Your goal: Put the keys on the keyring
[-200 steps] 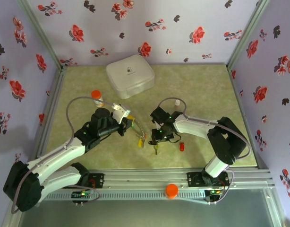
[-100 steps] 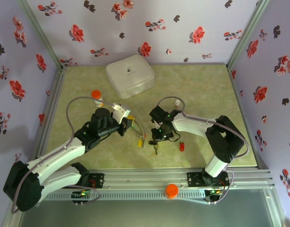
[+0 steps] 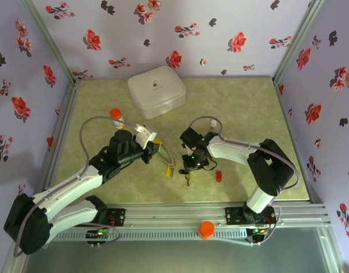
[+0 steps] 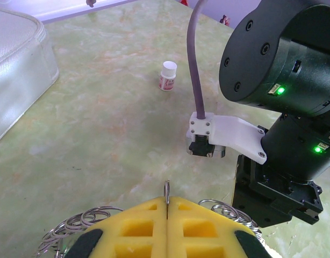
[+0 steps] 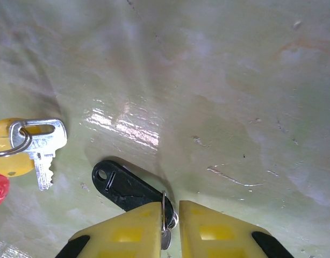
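The left arm (image 3: pixel 78 187) and right arm (image 3: pixel 237 151) have white shells and black joints. Grey cables (image 4: pixel 194 59) loop off them. The finger pads (image 5: pixel 127 236) are gridded yellow.

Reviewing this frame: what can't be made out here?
Left wrist view: the lower part of the keyring is cut off by the frame edge and covered by the left tool.
Right wrist view: the far end of the black key hides under the right tool; grip unclear.
Top view: the keys are too small to count.
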Controlling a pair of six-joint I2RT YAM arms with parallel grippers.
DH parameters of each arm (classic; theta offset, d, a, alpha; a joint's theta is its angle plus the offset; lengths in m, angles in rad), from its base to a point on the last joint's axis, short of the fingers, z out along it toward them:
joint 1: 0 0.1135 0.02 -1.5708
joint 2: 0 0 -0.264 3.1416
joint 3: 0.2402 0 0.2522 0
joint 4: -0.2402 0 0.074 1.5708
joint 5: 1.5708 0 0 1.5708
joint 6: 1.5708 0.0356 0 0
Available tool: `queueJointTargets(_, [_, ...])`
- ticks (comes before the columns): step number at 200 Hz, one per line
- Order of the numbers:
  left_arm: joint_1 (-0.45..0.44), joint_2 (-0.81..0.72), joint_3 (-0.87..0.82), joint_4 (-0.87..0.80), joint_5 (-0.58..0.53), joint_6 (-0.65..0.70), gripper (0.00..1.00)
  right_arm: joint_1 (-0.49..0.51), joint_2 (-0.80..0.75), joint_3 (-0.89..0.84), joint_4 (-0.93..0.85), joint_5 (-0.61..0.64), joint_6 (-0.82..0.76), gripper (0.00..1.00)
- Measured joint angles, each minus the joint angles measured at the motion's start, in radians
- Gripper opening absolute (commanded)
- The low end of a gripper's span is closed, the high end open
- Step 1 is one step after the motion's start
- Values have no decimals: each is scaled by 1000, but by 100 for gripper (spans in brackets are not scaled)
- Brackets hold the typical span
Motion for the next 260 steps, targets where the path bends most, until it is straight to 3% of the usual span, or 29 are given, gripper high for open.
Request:
queueJointTargets(102, [0,0,0,0,0,0,0,0,8,0,0,-26,-9,12])
queueJointTargets(151, [0,0,0,0,0,0,0,0,8,0,0,-27,-9,0])
queueJointTargets(260, [0,0,-2,0,0,0,0,0,18,1,0,-26,-18,0])
